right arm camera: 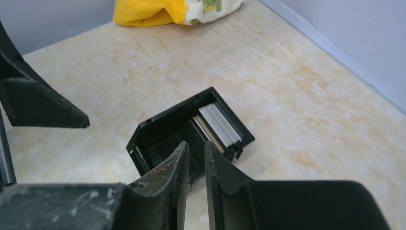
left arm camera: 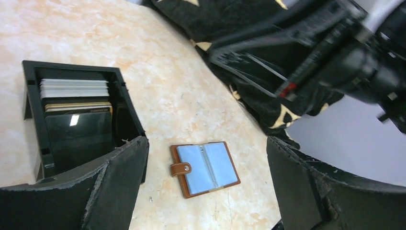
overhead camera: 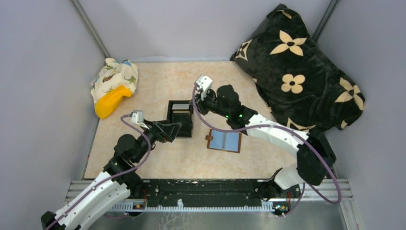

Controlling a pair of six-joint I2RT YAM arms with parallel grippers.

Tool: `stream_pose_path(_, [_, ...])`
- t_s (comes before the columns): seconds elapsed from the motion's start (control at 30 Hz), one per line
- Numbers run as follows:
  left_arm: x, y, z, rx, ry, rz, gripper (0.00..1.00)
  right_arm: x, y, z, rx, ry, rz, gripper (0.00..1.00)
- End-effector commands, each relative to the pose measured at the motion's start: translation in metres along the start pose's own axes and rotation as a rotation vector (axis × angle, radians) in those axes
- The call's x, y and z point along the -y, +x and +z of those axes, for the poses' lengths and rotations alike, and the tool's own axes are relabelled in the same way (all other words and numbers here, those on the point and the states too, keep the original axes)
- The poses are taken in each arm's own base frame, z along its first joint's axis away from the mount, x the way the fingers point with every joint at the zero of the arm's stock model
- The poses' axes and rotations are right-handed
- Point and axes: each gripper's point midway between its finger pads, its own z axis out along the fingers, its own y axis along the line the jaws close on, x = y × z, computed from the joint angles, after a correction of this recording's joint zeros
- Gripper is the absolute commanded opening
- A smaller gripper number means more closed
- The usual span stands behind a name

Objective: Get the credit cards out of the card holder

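The card holder point(overhead camera: 224, 141) point(left arm camera: 206, 167) lies open flat on the table, brown edge and tab showing, its pages plain blue-grey. Left of it stands a black box point(overhead camera: 180, 117) point(left arm camera: 33, 120) point(right arm camera: 143, 139) with a stack of credit cards point(left arm camera: 74, 88) point(right arm camera: 220, 124) on edge inside. My left gripper point(overhead camera: 174, 128) point(left arm camera: 206, 141) hangs open wide beside the box's near left corner, above and apart from the card holder. My right gripper point(overhead camera: 197, 108) point(right arm camera: 196, 143) hovers at the box's right side, its fingers a narrow gap apart with nothing between them.
A black pillow with cream flowers point(overhead camera: 301, 72) point(left arm camera: 249, 96) fills the back right. A patterned cloth bundle with a yellow part point(overhead camera: 112, 88) point(right arm camera: 167, 9) lies at the back left. Grey walls close in the table on three sides.
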Motion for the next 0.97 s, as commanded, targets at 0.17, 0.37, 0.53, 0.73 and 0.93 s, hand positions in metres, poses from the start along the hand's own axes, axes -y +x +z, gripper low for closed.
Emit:
stream_pose_path(0.17, [-0.009, 0.001, 0.014, -0.071, -0.114, -0.018, 0.99, 0.037, 0.02, -0.086, 0.16, 0.291, 0.245, 0.47])
stream_pose_path(0.37, [-0.005, -0.003, 0.011, -0.049, -0.086, -0.015, 0.99, 0.03, 0.078, -0.134, 0.115, 0.364, 0.334, 0.63])
stream_pose_path(0.53, [-0.006, -0.001, 0.012, -0.054, -0.089, -0.024, 0.99, 0.03, 0.112, -0.163, 0.069, 0.432, 0.364, 0.63])
stream_pose_path(0.73, [-0.001, -0.003, 0.013, -0.048, -0.068, -0.029, 0.99, 0.028, 0.113, -0.178, 0.093, 0.447, 0.372, 0.63])
stream_pose_path(0.93, [0.001, -0.003, 0.014, -0.054, -0.064, -0.026, 0.99, 0.027, 0.119, -0.173, 0.066, 0.435, 0.376, 0.68])
